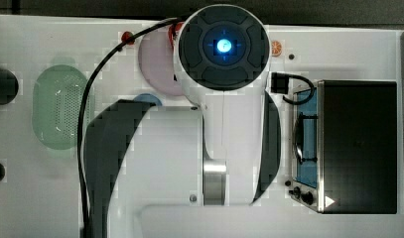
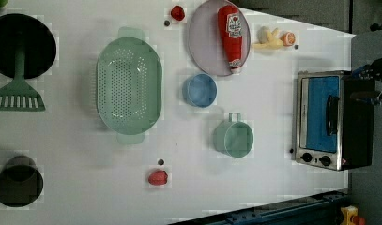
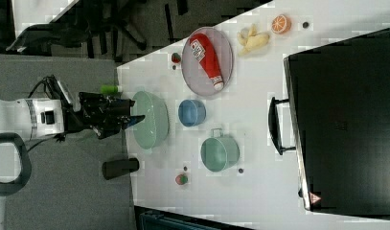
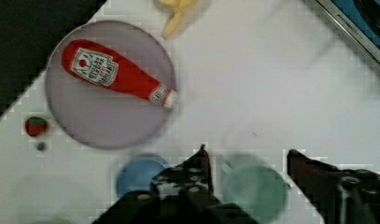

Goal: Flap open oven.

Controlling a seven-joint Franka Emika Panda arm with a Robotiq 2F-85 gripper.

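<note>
The tool [image 4: 246, 156] hangs with its fingers apart, gripping nothing, well above the bench [image 2: 254, 183], where the oven [image 2: 332, 119] (door shut) stands.

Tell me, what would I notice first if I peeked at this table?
Probably the big oven at the left view's right edge, with its blue glass door shut. Next, the red ketchup bottle lying on a round plate at the top, and the large green colander towards the left.
</note>
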